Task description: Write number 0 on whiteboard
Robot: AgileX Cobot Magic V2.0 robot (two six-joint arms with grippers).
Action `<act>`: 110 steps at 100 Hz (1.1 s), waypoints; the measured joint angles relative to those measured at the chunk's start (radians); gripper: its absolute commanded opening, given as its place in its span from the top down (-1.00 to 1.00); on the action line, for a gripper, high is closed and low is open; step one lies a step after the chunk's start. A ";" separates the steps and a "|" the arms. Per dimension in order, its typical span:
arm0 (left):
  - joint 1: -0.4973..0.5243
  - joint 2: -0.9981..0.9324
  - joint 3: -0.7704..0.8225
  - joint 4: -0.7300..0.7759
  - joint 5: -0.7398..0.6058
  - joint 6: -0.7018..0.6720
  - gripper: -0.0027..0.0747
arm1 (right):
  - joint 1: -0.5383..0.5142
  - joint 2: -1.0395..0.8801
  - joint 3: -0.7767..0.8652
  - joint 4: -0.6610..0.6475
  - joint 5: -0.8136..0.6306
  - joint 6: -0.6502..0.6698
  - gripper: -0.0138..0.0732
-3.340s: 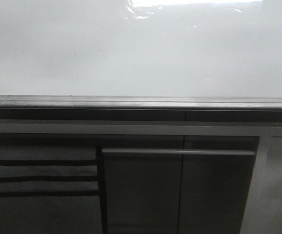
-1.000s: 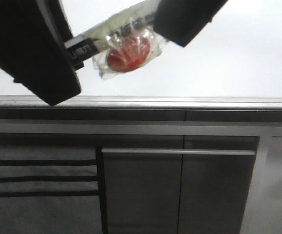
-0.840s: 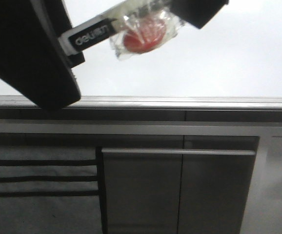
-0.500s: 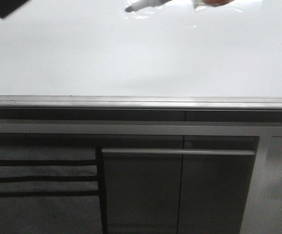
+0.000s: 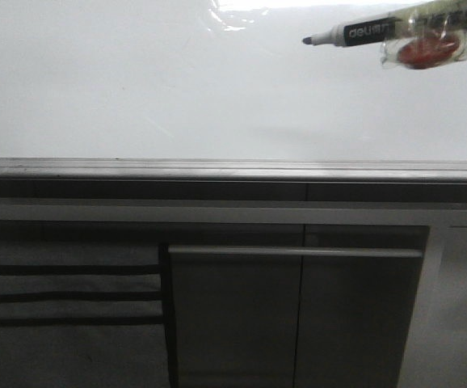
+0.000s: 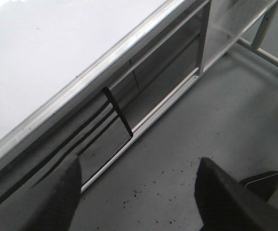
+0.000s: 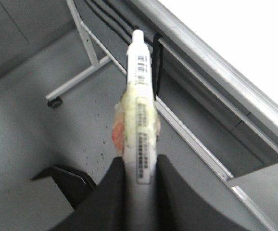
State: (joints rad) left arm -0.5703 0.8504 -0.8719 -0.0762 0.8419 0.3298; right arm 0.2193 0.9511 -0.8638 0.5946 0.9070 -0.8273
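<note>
Marker pen (image 5: pixel 363 32) at upper right before the whiteboard (image 5: pixel 177 97), tip leftward; cabinet panels (image 5: pixel 233 315) below.

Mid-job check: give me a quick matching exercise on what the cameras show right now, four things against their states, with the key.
Things:
1. marker
2. whiteboard
3. left gripper
4. right gripper

States:
A. open, holding nothing
B. blank, no stroke on it yet
C. shut on the pen body
D. uncapped, dark tip pointing left in the front view

Pairs: 1-D, 2-B, 3-A, 4-C
</note>
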 measured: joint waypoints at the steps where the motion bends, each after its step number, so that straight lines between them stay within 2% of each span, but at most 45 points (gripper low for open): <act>1: 0.000 0.000 0.004 0.000 0.000 0.000 -0.27 | -0.002 0.000 0.004 0.007 -0.006 0.000 0.73; 23: 0.004 -0.004 0.018 -0.016 -0.035 -0.006 -0.27 | -0.002 0.000 0.053 0.103 -0.194 0.002 0.74; 38: 0.004 -0.004 0.018 -0.019 -0.048 -0.010 -0.27 | -0.002 0.000 0.053 0.146 -0.235 0.008 0.74; 54: 0.004 -0.004 0.018 -0.019 -0.050 -0.012 -0.27 | -0.012 0.045 0.034 0.153 -0.298 0.157 0.74; 64: 0.004 -0.004 0.018 -0.019 -0.050 -0.012 -0.27 | -0.030 0.120 -0.035 0.147 -0.271 0.203 0.74; 86: 0.004 -0.004 0.018 -0.019 -0.053 -0.012 -0.27 | -0.035 0.332 -0.240 0.068 -0.082 0.251 0.74; 110: 0.004 -0.004 0.018 -0.019 -0.054 -0.012 -0.27 | -0.035 0.512 -0.400 0.012 -0.023 0.270 0.74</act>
State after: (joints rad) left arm -0.5660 0.8465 -0.8537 -0.0948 0.7874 0.3181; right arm 0.1839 1.4631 -1.2640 0.6063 0.8843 -0.5568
